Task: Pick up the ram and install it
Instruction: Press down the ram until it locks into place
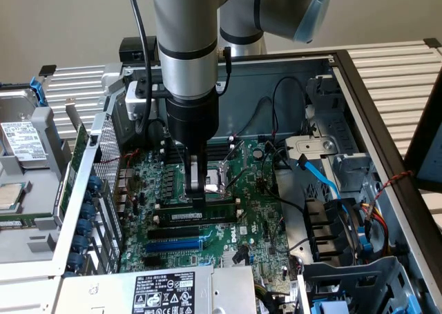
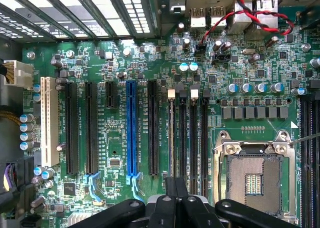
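The ram, a long green stick with a white label strip, stands on edge in one of the black memory slots of the motherboard. In the wrist view the ram is seen edge-on as a thin pale line running along its slot. My gripper comes straight down on the stick's top edge near its middle. Its two black fingers are shut together there, and the ram's edge runs in under my gripper. The fingers hide the part of the stick beneath them.
The open CPU socket lies beside the memory slots. A blue expansion slot and several black ones lie on the other side. Blue and black cables crowd the exterior view's right. A power supply sits at the near edge.
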